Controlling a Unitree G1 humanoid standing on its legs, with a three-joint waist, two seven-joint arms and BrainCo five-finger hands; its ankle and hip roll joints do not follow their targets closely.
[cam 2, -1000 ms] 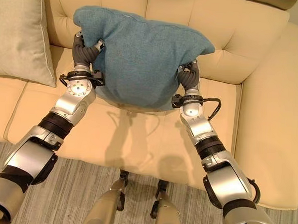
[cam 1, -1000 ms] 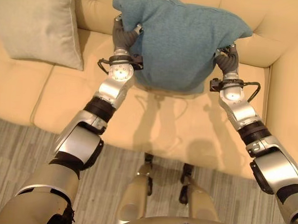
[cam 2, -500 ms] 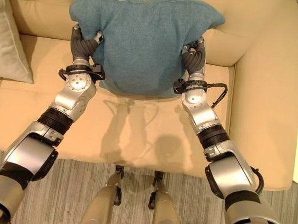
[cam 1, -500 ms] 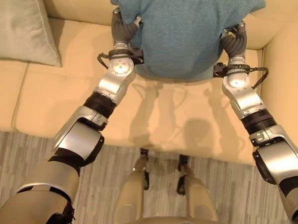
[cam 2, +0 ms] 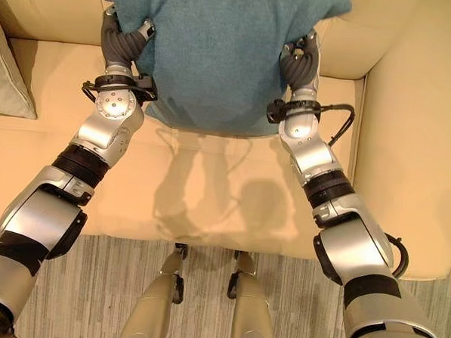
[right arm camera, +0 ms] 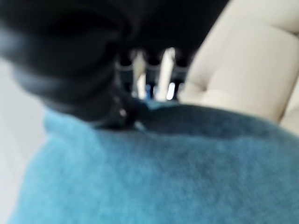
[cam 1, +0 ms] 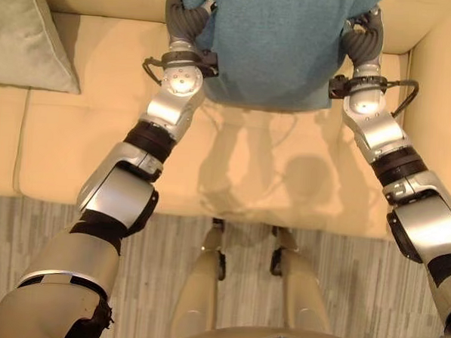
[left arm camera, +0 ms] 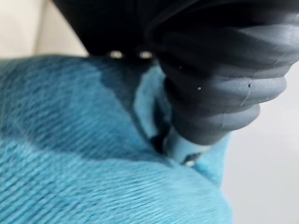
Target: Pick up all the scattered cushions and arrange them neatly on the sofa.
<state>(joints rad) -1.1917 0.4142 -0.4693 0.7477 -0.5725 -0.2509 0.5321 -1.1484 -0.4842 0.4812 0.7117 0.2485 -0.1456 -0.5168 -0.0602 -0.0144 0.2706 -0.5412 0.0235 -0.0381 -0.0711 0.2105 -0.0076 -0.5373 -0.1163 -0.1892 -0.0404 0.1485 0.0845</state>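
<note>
A teal blue cushion (cam 1: pixel 277 43) hangs upright between my two hands over the right seat of the cream sofa (cam 1: pixel 90 154), close to the backrest. My left hand (cam 1: pixel 184 19) grips the cushion's left edge, and its wrist view has the cloth (left arm camera: pixel 84 163) bunched right at the hand. My right hand (cam 2: pixel 300 63) grips the right edge, fingers curled on the cloth (right arm camera: pixel 163 172). The cushion's top is cut off by the view's edge. A pale grey-green cushion (cam 1: pixel 28 37) leans against the backrest on the seat to the left.
The sofa's right armrest (cam 2: pixel 408 148) rises just beside my right arm. Grey striped carpet (cam 1: pixel 168 257) runs along the sofa's front edge.
The whole picture has shifted, so the camera moved towards the sofa. My hands and the blue cushion now sit higher in view, nearer the backrest. Both grips are unchanged.
</note>
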